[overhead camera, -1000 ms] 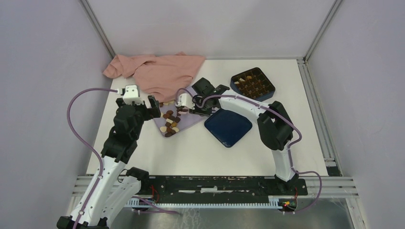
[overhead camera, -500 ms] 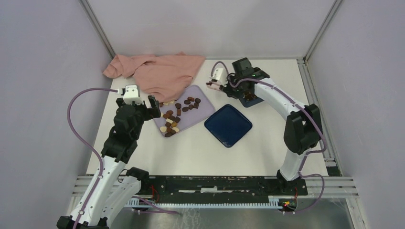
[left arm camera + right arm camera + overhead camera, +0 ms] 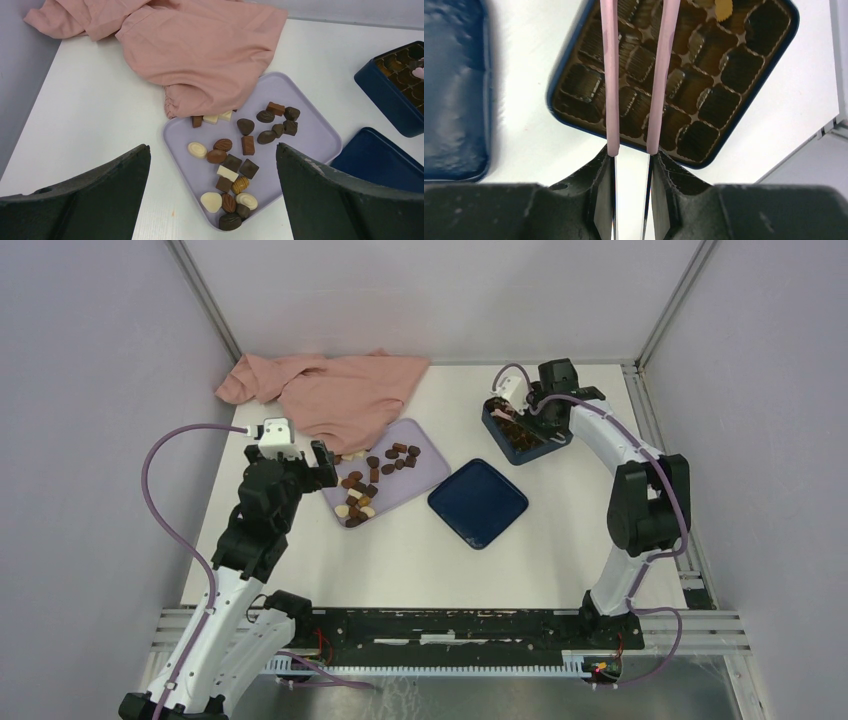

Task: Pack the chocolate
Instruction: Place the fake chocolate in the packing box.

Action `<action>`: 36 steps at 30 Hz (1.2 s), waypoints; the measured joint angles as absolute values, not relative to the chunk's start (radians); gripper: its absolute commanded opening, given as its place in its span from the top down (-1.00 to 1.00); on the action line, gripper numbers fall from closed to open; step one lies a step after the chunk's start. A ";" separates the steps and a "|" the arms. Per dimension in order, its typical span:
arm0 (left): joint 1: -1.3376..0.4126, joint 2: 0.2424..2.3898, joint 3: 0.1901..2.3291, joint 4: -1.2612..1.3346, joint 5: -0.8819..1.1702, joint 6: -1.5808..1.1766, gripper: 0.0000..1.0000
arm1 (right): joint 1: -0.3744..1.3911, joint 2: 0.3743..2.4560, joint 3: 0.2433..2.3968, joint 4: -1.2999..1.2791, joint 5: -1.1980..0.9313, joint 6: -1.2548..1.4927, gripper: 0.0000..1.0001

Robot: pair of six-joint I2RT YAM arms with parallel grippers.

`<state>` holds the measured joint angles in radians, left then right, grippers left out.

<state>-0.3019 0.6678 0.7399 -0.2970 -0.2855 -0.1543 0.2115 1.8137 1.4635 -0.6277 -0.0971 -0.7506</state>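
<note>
White table (image 3: 400, 550) — right pincer (image 3: 528, 392) above blue box (image 3: 540, 443).

Chocolate (image 3: 232, 162) on tray: 24 pieces showing, 6 cream-white, 18 brown or dark. Cloth covers tray's far-left edge, so count is of showing pieces only.
Tray (image 3: 310, 135): 1, lilac.
Box (image 3: 385, 90): 1, dark blue, far right; cells and pieces inside too blurred to count.
Lid (image 3: 380, 160): 1, dark blue, near side of box.
Cloth (image 3: 200, 45): 1, pink, far left.
Arms: 2, left arm (image 3: 255, 530) and right arm (image 3: 640, 500).
Grippers: 2, left gripper (image 3: 212, 146) and right gripper (image 3: 638, 30), two fingers each.
</note>
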 measured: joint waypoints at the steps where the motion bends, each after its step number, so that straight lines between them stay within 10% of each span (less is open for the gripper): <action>1: -0.302 0.668 0.740 -0.297 -0.286 -0.154 -1.00 | 0.205 1.821 1.464 -0.625 -0.087 -0.754 0.61; 36: -0.302 0.676 0.740 -0.297 -0.279 -0.154 -1.00 | 0.182 1.903 1.459 -0.591 0.019 -0.780 0.24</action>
<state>-0.3019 0.6762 0.7399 -0.2966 -0.2790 -0.1543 0.1822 1.9034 1.4586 -0.5915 0.0189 -0.7803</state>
